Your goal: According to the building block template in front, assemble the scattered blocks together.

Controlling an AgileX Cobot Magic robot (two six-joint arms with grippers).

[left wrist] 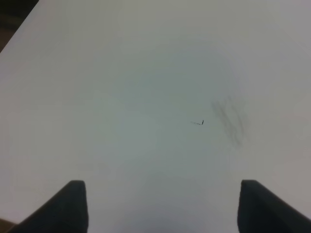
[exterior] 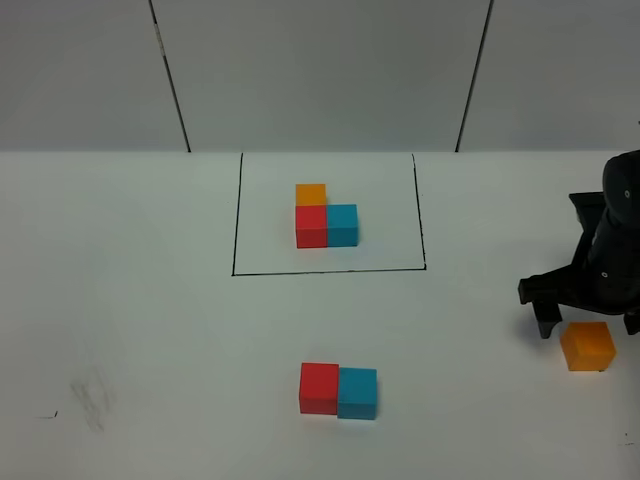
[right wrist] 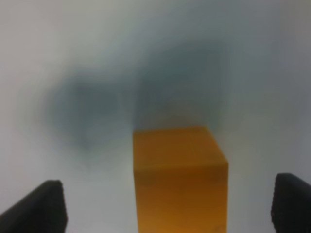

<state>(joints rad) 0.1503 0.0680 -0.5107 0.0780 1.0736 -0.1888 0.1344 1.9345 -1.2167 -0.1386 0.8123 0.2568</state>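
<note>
The template [exterior: 325,219] is an L of orange, red and blue cubes inside a thin black outline at the back middle. The loose red cube [exterior: 319,387] and loose blue cube [exterior: 357,392] sit side by side, touching, at the front middle. The loose orange cube [exterior: 587,346] lies at the right. My right gripper [exterior: 590,325] is open and low over it; in the right wrist view the orange cube [right wrist: 179,177] sits between the spread fingers [right wrist: 41,206]. My left gripper [left wrist: 160,206] is open over bare table; it does not show in the exterior view.
The white table [exterior: 150,330] has a grey smudge [exterior: 92,396] and a small black mark at the front left, also seen in the left wrist view [left wrist: 231,119]. A grey panelled wall stands behind.
</note>
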